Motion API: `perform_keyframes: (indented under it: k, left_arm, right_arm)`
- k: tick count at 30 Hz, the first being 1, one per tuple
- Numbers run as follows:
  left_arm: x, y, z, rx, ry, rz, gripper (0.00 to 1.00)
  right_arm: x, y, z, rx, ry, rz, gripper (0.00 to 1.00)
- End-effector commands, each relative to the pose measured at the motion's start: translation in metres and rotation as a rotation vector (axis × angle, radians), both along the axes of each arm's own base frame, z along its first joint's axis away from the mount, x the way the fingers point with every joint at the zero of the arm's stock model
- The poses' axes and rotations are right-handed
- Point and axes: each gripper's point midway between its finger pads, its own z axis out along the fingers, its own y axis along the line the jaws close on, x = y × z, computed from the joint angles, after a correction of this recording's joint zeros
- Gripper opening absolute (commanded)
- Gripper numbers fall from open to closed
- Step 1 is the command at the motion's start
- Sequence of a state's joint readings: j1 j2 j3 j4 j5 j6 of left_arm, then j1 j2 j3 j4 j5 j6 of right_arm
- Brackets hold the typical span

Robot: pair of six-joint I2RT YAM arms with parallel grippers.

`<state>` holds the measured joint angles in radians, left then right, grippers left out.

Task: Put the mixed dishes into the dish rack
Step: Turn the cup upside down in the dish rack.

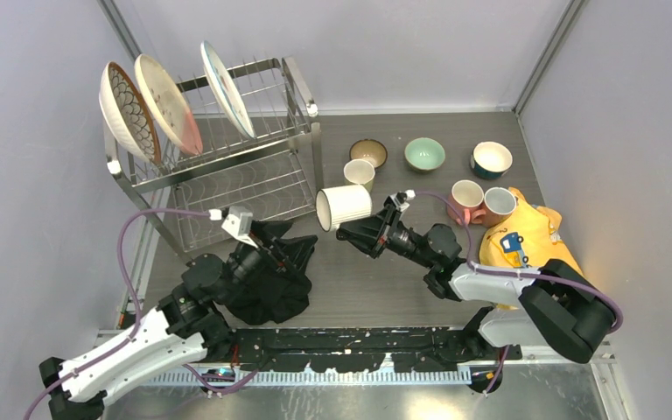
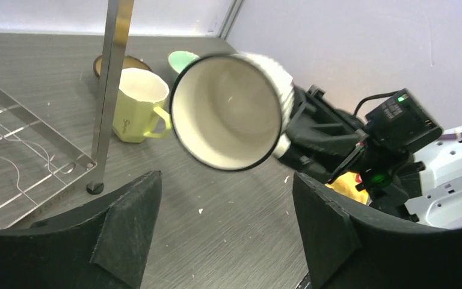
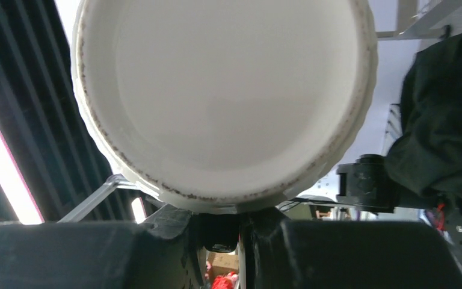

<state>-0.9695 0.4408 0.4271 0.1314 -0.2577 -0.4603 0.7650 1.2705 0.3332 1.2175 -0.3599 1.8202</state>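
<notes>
At the far left corner of the counter (image 1: 376, 289) stands the dish rack (image 1: 317, 157), and three plates (image 1: 168, 103) are standing on edge between the prongs of its upper tier, leaning to the left. Near the middle of the counter, just beside the right front leg of the rack, the right gripper (image 1: 359, 229) is clenched on the white mug (image 1: 344, 206) and holds it above the surface. The mug lies on its side with its mouth turned to the left arm. In the right wrist view a round white face of this mug fills the picture right above the fingers, but which part they pinch I cannot tell. The left gripper (image 2: 225, 192) is released, its fingers (image 2: 126, 223) wide apart with nothing between them, above the bare counter near the right front leg of the rack. A yellow mug (image 1: 360, 172) stands upright close behind the white one. Along the far edge are the brown bowl (image 1: 368, 152), the mint-green bowl (image 1: 424, 154) and the blue bowl (image 1: 491, 159). Two pink mugs (image 1: 466, 199) stand touching each other at the right edge, beside the yellow cloth (image 1: 529, 236).
</notes>
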Motion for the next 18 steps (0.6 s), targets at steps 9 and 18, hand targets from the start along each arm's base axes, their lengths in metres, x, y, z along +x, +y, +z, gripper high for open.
perform_keyframes:
  k: [9, 18]
  left_arm:
    - [-0.025, 0.024, 0.103, 0.044, -0.129, -0.047, 1.0]
    - [-0.043, 0.062, 0.169, -0.012, -0.189, -0.003, 1.0]
  right_arm:
    - [0.016, -0.004, -0.027, -0.488, -0.262, -0.166, 0.01]
    - [0.021, -0.011, -0.033, -0.874, -0.46, -0.243, 0.01]
